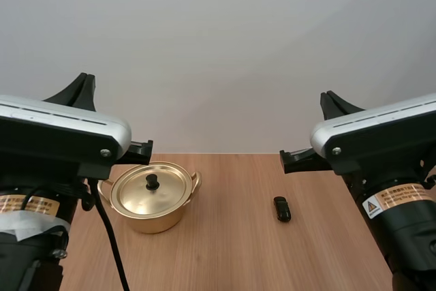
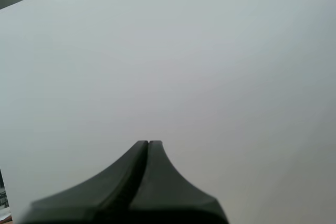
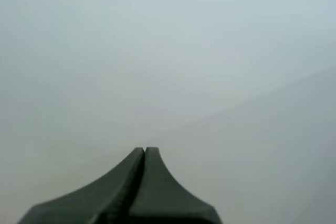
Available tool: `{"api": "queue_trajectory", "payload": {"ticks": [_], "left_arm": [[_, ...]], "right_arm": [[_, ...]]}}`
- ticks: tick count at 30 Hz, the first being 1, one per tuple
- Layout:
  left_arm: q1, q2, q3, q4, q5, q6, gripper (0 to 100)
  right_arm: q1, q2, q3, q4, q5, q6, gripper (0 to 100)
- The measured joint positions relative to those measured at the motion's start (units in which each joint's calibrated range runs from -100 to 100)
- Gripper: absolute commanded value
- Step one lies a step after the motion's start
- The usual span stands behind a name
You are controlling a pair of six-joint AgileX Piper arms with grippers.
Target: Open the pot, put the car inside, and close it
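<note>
Left pincer (image 2: pixel 148 142), black fingers pressed together as one dark wedge, plain pale wall behind

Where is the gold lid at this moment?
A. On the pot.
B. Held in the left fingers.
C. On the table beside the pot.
A: the lid sits closed on the gold pot, black knob up, while the black car lies apart on the table.
</note>
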Motion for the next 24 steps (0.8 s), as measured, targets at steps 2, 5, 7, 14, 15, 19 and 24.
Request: {"api": "queue_trajectory", "payload": {"ticks": [2, 5, 7, 14, 15, 19, 24], "left_arm": [[0.0, 0.0, -1.2, 0.0, 0.9, -1.9, 0], [0.0, 0.5, -3.2, 0.0, 5.2, -3.6, 0], [0.0, 2.3, -4.5, 0.0, 9.4, -4.6, 0], [0.0, 10.2, -8.0, 0.0, 25.3, -4.4, 0], [0.0, 11.9, -8.6, 0.0, 28.0, -3.1, 0], [0.0, 17.6, -12.0, -0.1, 37.9, 2.2, 0], [0.83, 26.7, -17.6, -3.3, 49.9, 4.5, 0]], "right_arm": [[0.0, 0.0, -0.8, 0.0, 5.4, 0.0, 0], [0.0, 0.0, -1.0, 0.1, 13.3, -0.4, 0], [-0.1, 0.0, -1.0, 0.1, 18.6, -0.4, 0], [-0.1, 0.0, -1.0, 0.2, 26.3, -1.5, 0], [-0.1, 0.0, -1.0, 0.2, 26.5, -1.5, 0], [-0.1, 0.0, -1.0, 0.2, 26.7, -1.5, 0], [-0.1, 0.0, -1.0, 0.3, 27.0, -1.5, 0]]}}
